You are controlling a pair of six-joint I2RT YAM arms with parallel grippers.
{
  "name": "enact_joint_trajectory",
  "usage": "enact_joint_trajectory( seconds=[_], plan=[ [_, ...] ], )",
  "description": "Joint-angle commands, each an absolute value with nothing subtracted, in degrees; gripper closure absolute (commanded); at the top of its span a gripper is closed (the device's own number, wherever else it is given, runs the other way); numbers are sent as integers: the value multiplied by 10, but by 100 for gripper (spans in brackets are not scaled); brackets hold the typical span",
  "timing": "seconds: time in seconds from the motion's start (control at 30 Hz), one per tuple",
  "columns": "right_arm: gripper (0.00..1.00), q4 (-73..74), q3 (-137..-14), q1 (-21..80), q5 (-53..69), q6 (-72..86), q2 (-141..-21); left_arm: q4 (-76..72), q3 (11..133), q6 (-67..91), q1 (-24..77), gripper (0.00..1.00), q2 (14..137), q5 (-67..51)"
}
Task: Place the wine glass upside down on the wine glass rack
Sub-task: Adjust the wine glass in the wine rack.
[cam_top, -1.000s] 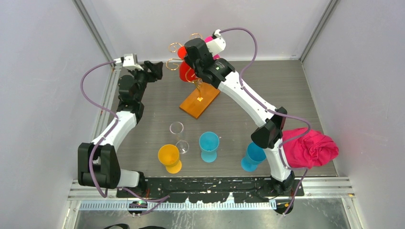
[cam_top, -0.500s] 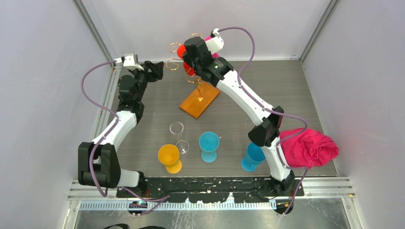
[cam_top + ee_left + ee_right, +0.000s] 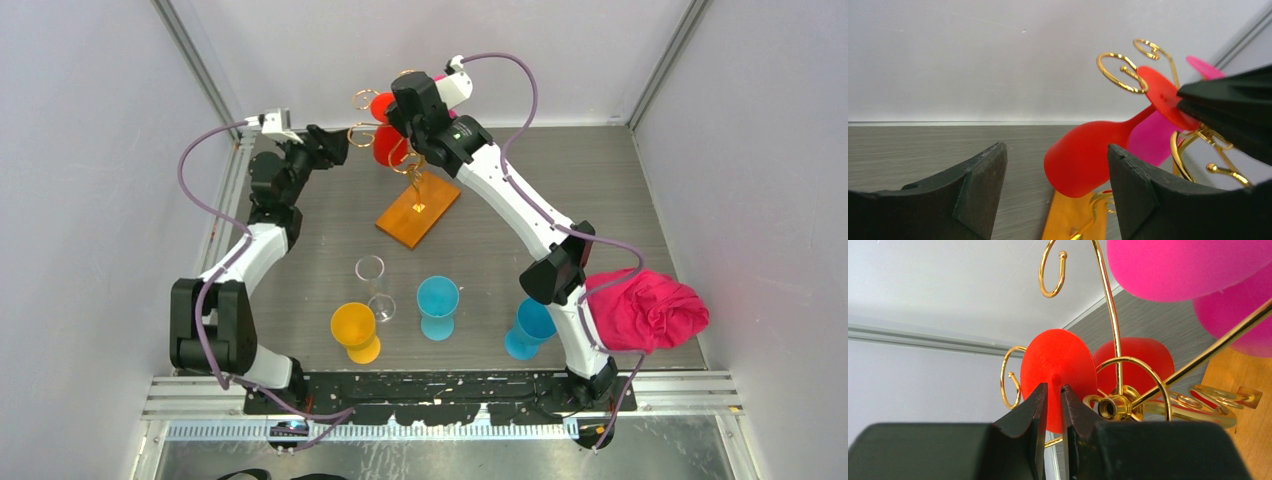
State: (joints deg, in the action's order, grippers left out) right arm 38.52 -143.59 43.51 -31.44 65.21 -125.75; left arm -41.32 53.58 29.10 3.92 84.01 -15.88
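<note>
Apparently the right tool (image 3: 1052, 390) pinches the red plastic wine glass (image 3: 1058, 360) by its foot, bowl downward, to hook it on the gold wire rack (image 3: 1113, 330).

The wine glass rack (image 3: 417, 213) stands far back on the surface (image 3: 600, 180), a red wine glass (image 3: 384, 147) among its scrolls. The right arm's fingers (image 3: 400, 112) are at that glass's foot; the left arm's fingers (image 3: 332, 145) hang left of the scrolls. Nearer: a clear glass (image 3: 370, 268), a yellow glass (image 3: 352, 323), a teal glass (image 3: 437, 295), a blue glass (image 3: 535, 320), a pink cloth (image 3: 650, 310)
</note>
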Motion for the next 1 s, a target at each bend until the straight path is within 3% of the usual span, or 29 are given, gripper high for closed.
enact_joint_trajectory(
  seconds=[0.0, 0.17, 0.43, 0.63, 0.8, 0.97],
  plan=[
    [78, 385, -1455, 428, -314, 647, -1259, -569, 535, 471, -28, 26, 890, -223],
    [78, 384, -1450, 425, -310, 644, -1255, -718, 526, 639, -72, 26, 961, -268],
    [78, 380, -1450, 422, -300, 639, -1253, -809, 580, 765, -86, 26, 1040, -364],
    [78, 380, -1450, 419, -292, 633, -1255, -712, 535, 607, -69, 26, 986, -401],
    [77, 380, -1448, 416, -282, 627, -1249, -494, 514, 343, 3, 26, 910, -342],
    [77, 378, -1444, 409, -272, 620, -1242, -445, 501, 235, 61, 27, 897, -286]
  ],
)
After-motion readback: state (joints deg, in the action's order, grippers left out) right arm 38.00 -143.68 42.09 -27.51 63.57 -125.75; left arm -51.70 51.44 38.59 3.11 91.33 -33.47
